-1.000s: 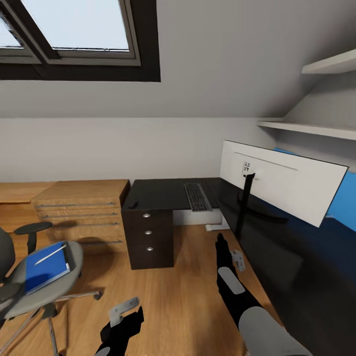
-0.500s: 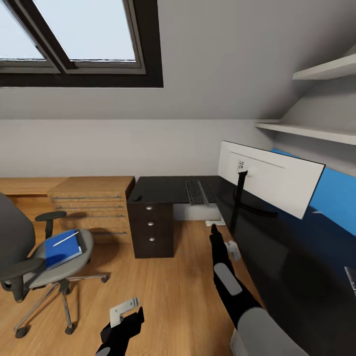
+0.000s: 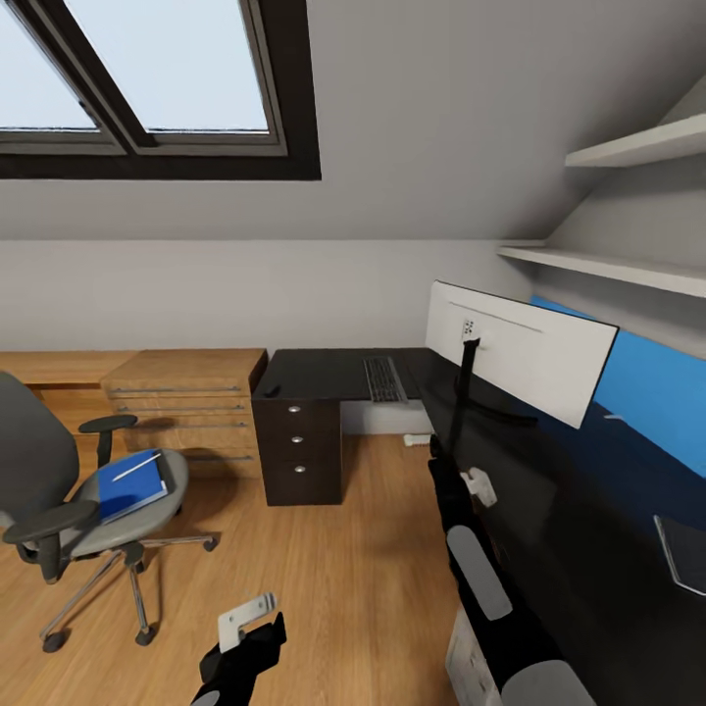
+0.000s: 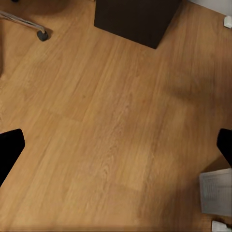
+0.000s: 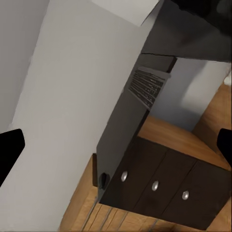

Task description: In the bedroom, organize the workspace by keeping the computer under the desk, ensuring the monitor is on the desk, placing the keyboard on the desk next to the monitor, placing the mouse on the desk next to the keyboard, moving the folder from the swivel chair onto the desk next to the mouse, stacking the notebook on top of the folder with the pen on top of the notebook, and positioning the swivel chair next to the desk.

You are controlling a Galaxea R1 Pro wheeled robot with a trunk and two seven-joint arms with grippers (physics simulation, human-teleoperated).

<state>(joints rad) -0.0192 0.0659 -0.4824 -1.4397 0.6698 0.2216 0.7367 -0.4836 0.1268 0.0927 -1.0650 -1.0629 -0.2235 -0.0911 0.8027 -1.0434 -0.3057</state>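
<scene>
The swivel chair (image 3: 59, 490) stands on the floor at left, apart from the desk. On its seat lies the blue folder (image 3: 130, 484) with the white pen (image 3: 136, 466) on top. The black desk (image 3: 324, 373) carries the keyboard (image 3: 384, 379), a small black mouse (image 3: 270, 391) at its left edge, and the monitor (image 3: 525, 358) with its white back toward me. A grey flat rectangle, apparently the notebook (image 3: 683, 552), lies on the desk at far right. A white boxy case, likely the computer (image 3: 469, 665), sits low beside the desk. My left gripper (image 4: 116, 150) is open over bare floor. My right gripper (image 5: 116, 145) is open, facing the drawer unit (image 5: 159, 186).
A light wood dresser (image 3: 186, 407) stands left of the desk's drawer unit (image 3: 299, 446). White shelves (image 3: 628, 265) hang on the right wall above a blue panel (image 3: 652, 392). A skylight (image 3: 147, 69) is overhead. Wood floor (image 3: 324, 588) lies open between chair and desk.
The whole head view has shifted, so the camera moved: the chair now shows fully and more of the right desk wing appears. My right arm sits closer to the desk edge.
</scene>
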